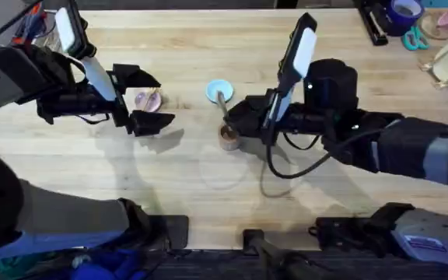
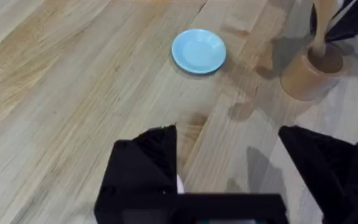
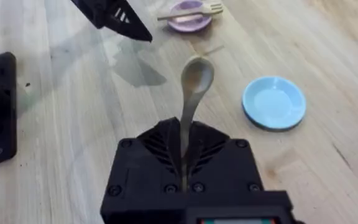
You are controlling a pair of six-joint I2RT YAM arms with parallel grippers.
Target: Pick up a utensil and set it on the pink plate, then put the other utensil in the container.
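Wooden bench (image 1: 208,187), spoon (image 3: 194,81) over container (image 1: 229,138).
Right hand (image 3: 184,149) clamps spoon handle, bowl end pointing away; left hand (image 1: 146,99) released beside fork (image 3: 191,10) lying across pink plate (image 3: 188,22).

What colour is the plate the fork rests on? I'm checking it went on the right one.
Pale pink; the plate shows best in the right wrist view, with the fork across it.

Workshop or lab — butcher-block bench (image 1: 208,187), tape (image 1: 404,11), scissors (image 1: 415,39).

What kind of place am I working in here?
Probably a workshop or lab bench: a bare wooden table, with a tape roll, scissors and a stapler pushed to its far corner.
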